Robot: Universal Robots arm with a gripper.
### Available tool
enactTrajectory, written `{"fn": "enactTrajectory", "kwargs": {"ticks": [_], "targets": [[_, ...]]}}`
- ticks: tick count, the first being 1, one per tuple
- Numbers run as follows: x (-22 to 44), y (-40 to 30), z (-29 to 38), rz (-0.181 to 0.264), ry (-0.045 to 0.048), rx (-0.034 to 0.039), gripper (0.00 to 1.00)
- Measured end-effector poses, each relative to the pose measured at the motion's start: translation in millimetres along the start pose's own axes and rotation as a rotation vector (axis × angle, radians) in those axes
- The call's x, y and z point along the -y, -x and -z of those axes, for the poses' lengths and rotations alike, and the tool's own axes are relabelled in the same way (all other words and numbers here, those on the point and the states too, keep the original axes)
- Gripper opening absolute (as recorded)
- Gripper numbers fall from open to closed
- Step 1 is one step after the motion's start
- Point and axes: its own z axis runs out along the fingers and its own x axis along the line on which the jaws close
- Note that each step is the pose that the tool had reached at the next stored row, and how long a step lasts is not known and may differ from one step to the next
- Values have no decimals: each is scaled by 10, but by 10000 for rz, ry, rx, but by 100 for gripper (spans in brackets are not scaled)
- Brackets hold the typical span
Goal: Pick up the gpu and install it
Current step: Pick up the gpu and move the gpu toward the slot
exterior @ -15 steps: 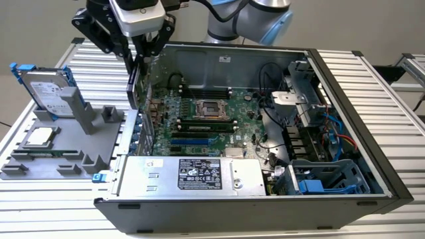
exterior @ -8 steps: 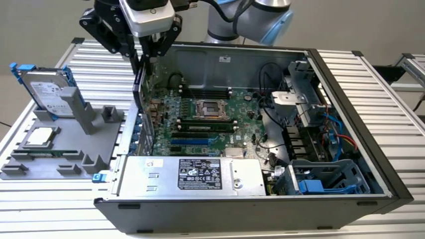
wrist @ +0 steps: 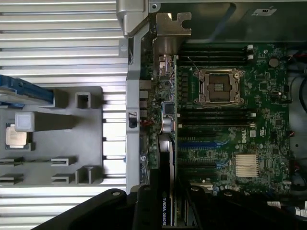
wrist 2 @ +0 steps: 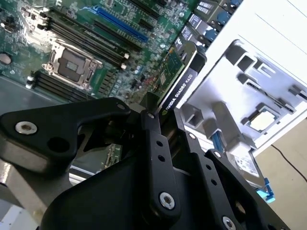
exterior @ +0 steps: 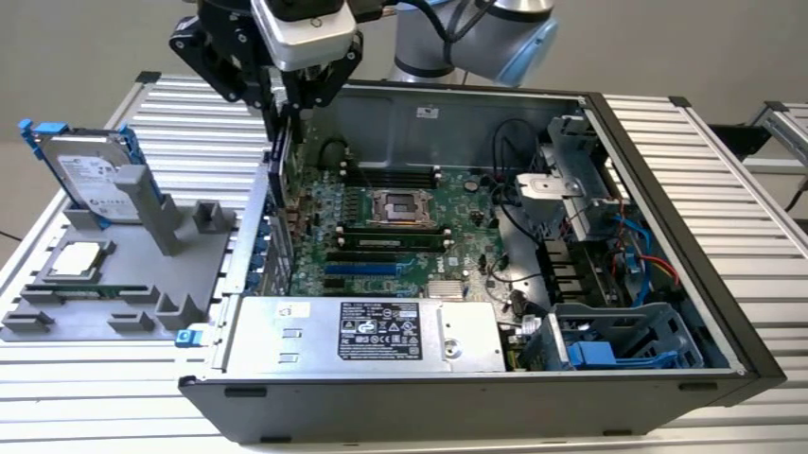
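Jaws clamped shut on the gpu (wrist 2: 178,91); the gripper (exterior: 293,95) holds it on edge inside the open computer case (exterior: 657,189), over the motherboard (wrist: 230,143), just beside the rear wall

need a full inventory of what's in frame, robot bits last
computer case: one, black, open, on the table
motherboard: one, green, inside the case
power supply: one, silver, along the case's near edge in the exterior view
hard drive: one, silver in a blue-edged caddy, upright in the fixture
CPU: one, silver, flat on the fixture
memory stick: one, green, lying in the fixture
fixture: one, grey, at the exterior view's left of the case
table: one, silver, slatted
gpu: one, green board and black shroud, edge-on above the motherboard
end effector: one, black, shut on the gpu
arm: one, grey, behind the case
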Motion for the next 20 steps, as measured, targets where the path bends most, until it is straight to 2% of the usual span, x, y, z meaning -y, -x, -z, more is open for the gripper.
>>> {"fn": "enactTrajectory", "kwargs": {"ticks": [20], "targets": [[-8,283,-1,-1,0,0,0]]}}
